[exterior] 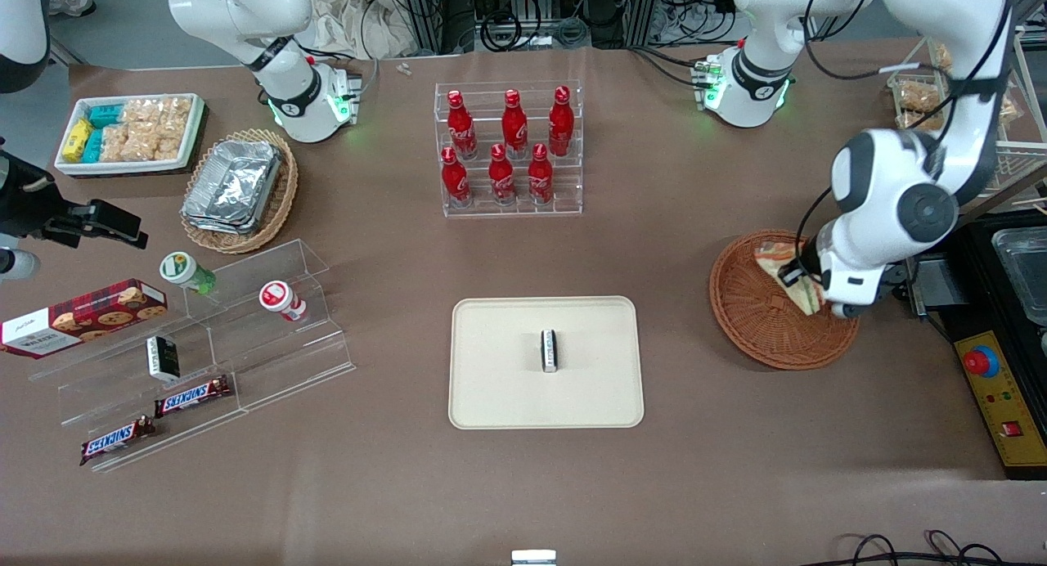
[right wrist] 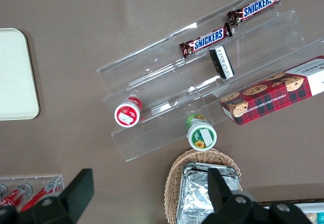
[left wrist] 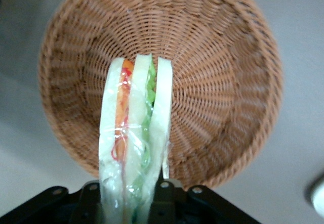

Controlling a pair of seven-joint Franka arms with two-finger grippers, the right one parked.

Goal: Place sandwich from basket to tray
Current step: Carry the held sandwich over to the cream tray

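Observation:
The clear-wrapped sandwich (left wrist: 134,133), pale bread with orange-red and green filling, is held upright between the fingers of my left gripper (left wrist: 132,204), a little above the round reddish-brown basket (left wrist: 217,82). In the front view the gripper (exterior: 806,292) hangs over the basket (exterior: 757,325) at the working arm's end of the table, with the sandwich (exterior: 773,259) partly hidden by the wrist. The basket looks empty under it. The cream-beige tray (exterior: 499,394) lies mid-table, toward the parked arm from the basket; its corner shows in the right wrist view (right wrist: 15,72).
A small black-and-white packet (exterior: 550,350) lies on the tray's middle. A clear rack of red bottles (exterior: 509,149) stands farther from the front camera than the tray. A black control box with a red button (exterior: 994,394) lies beside the basket.

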